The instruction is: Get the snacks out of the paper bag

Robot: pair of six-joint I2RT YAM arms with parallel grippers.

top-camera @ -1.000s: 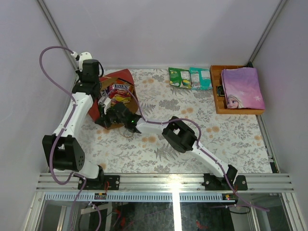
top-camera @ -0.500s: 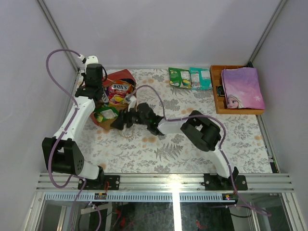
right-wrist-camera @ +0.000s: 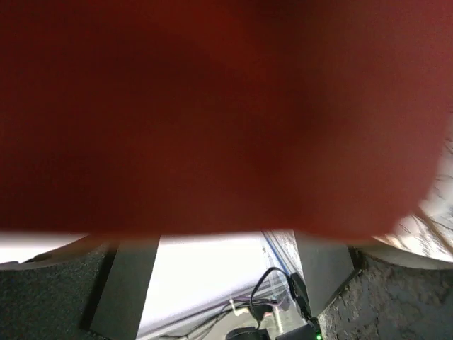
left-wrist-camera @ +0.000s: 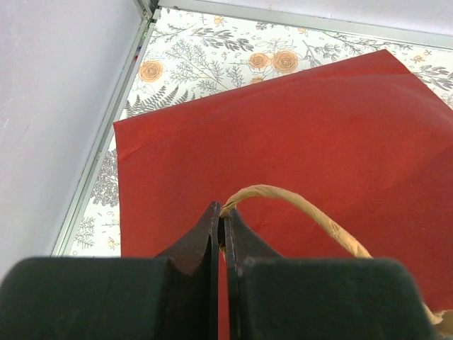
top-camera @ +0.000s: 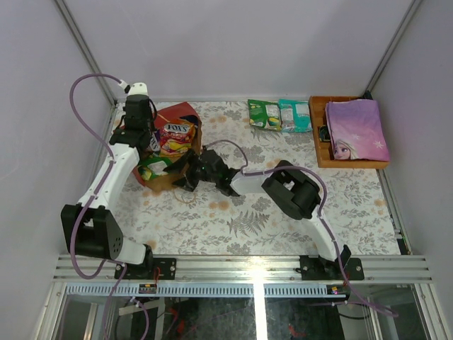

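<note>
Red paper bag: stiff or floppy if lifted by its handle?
Likely floppy: the paper bag looks like thin sheet lying on its side, so it should sag below the handle pinched by the left hand. Probably light, being paper. The packets at its mouth could slide out if it tilts.

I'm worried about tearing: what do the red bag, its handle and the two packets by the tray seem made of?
Red bag: matte paper, flat colour, no shine. Handle: twisted tan paper cord, spiral ridges visible. Green packet and teal packet: probably glossy foil or plastic film, with bright printed surfaces.
</note>
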